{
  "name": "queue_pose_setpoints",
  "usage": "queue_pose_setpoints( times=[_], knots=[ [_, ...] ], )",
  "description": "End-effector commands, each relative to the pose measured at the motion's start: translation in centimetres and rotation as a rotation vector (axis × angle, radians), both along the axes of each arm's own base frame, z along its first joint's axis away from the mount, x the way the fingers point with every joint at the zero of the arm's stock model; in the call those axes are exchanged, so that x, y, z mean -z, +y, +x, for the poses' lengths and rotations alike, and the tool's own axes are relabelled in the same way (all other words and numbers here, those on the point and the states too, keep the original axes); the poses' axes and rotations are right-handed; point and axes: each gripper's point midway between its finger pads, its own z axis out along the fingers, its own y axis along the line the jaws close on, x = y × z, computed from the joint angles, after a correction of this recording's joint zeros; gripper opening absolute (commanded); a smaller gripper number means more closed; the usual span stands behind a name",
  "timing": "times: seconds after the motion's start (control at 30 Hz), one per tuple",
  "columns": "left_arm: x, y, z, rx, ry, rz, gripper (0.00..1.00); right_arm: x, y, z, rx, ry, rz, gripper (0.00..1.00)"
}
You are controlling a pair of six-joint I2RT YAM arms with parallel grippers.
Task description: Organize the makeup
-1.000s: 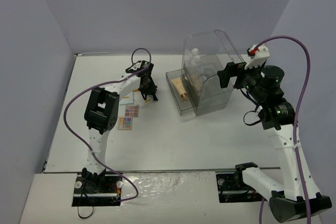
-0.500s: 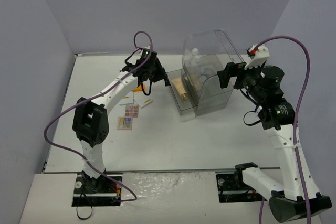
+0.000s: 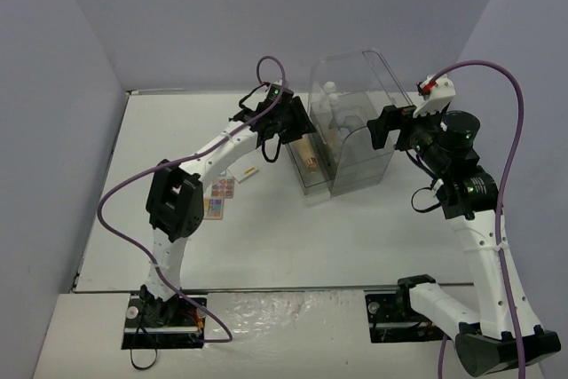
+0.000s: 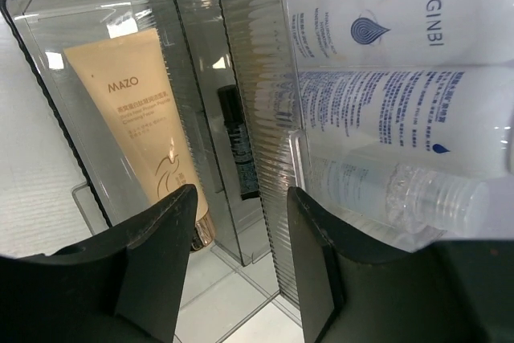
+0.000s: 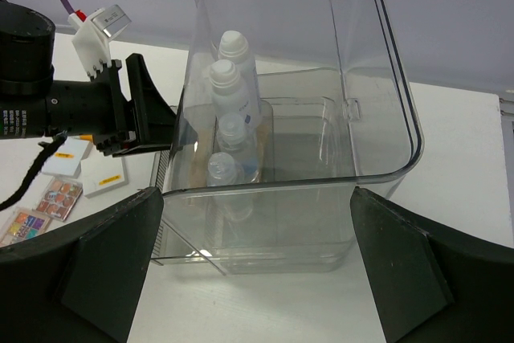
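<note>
Fingers [image 4: 161, 263] of the left gripper [image 4: 241, 214] are standing apart with nothing between them, hanging just above the pulled-out drawer [image 4: 36, 46] of the clear organizer [image 3: 359, 161]. Below them, the beige tube [image 4: 140, 126] is lying lengthwise in the drawer. The black slim tube [image 4: 238, 142] is resting at its 3 o'clock, close to the ribbed wall. Behind that wall, the white bottles [image 5: 231, 78] are standing in a row inside the organizer's main compartment. The right gripper [image 5: 257, 222] is waiting at the organizer's 3 o'clock in the overhead view, its jaws spread wide and closing on nothing. Whether a finger is touching the wall I cannot tell.

Judging from this, the drawer-filling step is wrapping up for the tubes, and the left arm is free for another fetch. On the table [image 3: 311, 237], at about 8 o'clock of the left gripper, the eyeshadow palettes [image 3: 217, 198] and two flat white cases with orange labels [image 5: 66, 158] are lying loose, well apart from the organizer. The next move is calling for lifting the left gripper clear of the drawer rim and swinging it toward 8 o'clock. From there it means lowering open jaws over one of those thin flat pieces, which will likely need a grip across an edge, low to the tabletop.
</note>
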Motion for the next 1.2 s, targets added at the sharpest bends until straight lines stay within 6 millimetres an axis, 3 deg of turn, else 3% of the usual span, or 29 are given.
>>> queue_pose_setpoints(
  times=[0.0, 0.1, 0.3, 0.43, 0.6, 0.83, 1.17],
  knots=[
    [-6.5, 0.7, 0.4, -0.004, -0.135, -0.058, 0.45, -2.1, 0.3, 0.1, -0.008, -0.083, 0.007, 1.00],
    [-6.8, 3.6, 0.3, -0.027, -0.159, 0.021, 0.45, -2.0, 0.3, 0.2, -0.009, -0.080, 0.005, 1.00],
    [-3.4, 12.4, 0.6, -0.043, -0.160, 0.333, 0.53, -1.8, 0.3, 0.2, -0.008, -0.078, 0.000, 1.00],
    [-1.4, 19.0, 1.4, 0.071, -0.185, 0.594, 0.63, -1.8, 0.2, 0.3, -0.004, -0.080, -0.006, 1.00],
    [1.4, 24.7, 2.2, 0.326, -0.211, 0.835, 0.76, -1.4, 0.2, 0.3, -0.008, -0.073, -0.011, 1.00],
    [5.3, 26.9, 4.0, 0.544, -0.183, 0.949, 0.88, -1.3, 0.4, 0.5, -0.018, -0.067, -0.011, 1.00],
    [8.7, 27.6, 6.4, 0.652, -0.169, 0.917, 0.90, -1.6, 0.4, 0.0, -0.024, -0.065, -0.020, 1.00]
  ],
)
